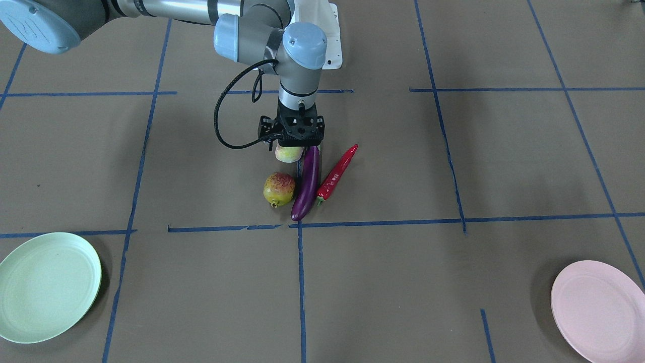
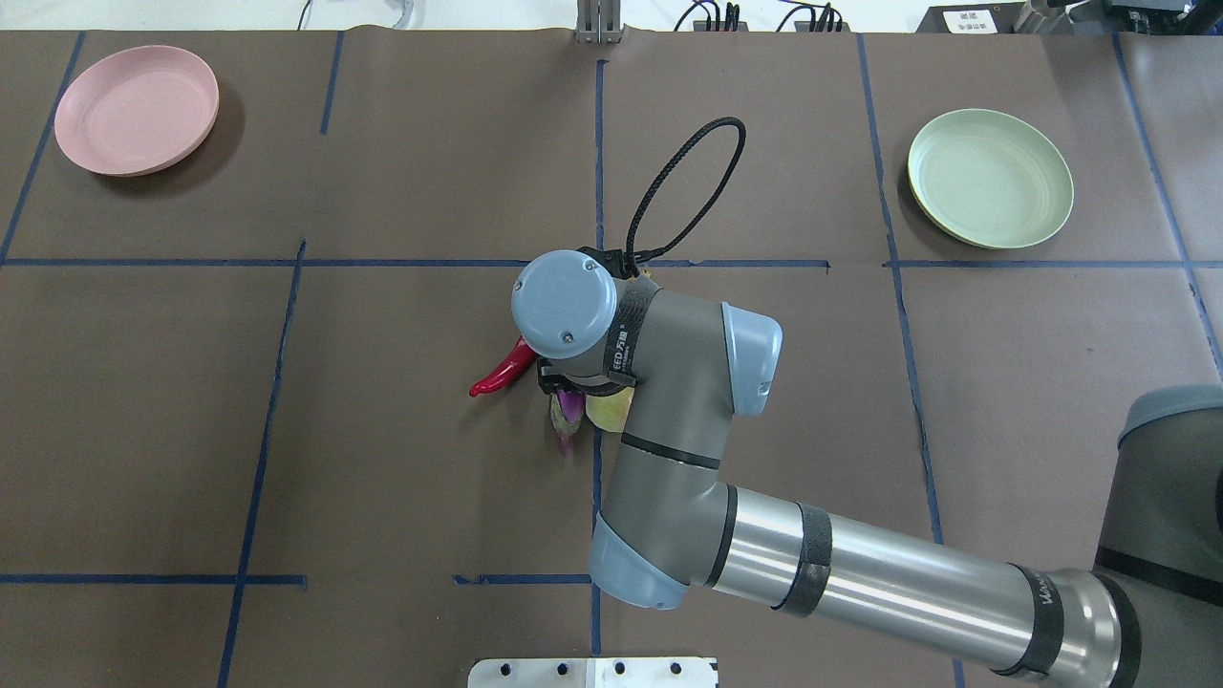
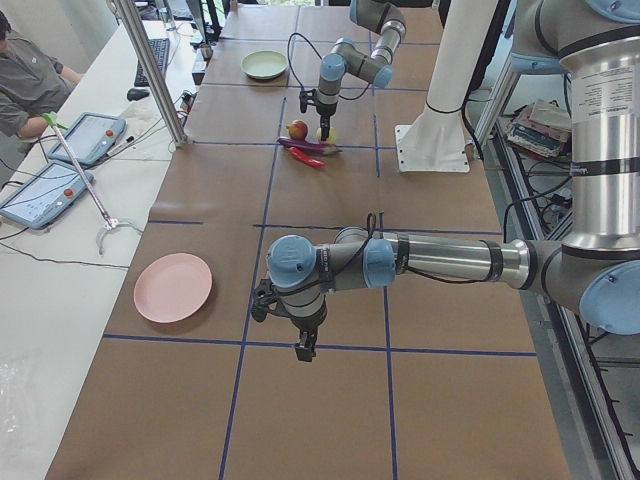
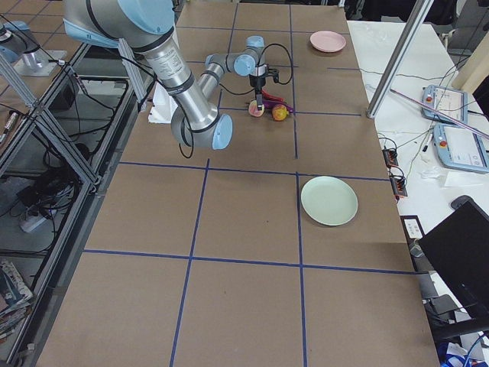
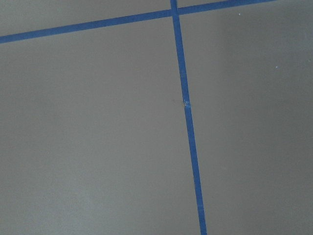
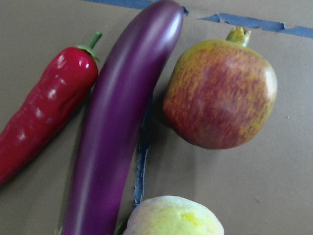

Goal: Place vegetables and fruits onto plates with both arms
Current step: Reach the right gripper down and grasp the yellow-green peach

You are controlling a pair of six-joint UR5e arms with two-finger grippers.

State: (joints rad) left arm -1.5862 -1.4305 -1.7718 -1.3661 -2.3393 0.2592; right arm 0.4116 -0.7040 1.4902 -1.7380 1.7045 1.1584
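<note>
The purple eggplant [image 1: 307,184], the red chili [image 1: 337,174], the red-blushed crowned fruit [image 1: 278,189] and the pale green-pink fruit [image 1: 288,154] lie together at the table's middle. My right gripper [image 1: 292,143] hangs straight down just above the pale fruit and looks open; its fingers hardly show. The right wrist view shows the eggplant [image 6: 122,132], the chili [image 6: 44,122], the crowned fruit [image 6: 220,93] and the pale fruit [image 6: 171,218]. The mint plate [image 2: 989,177] and the pink plate [image 2: 136,110] hold nothing. My left gripper [image 3: 303,348] hovers over bare table near the pink plate [image 3: 173,287]; it is open.
Blue tape lines [image 1: 301,282] cross the brown table cover. The white base block [image 1: 327,35] stands behind the right arm. An operator [image 3: 30,80] and tablets [image 3: 50,190] are at a side bench. A black cable [image 2: 688,182] loops off the right wrist.
</note>
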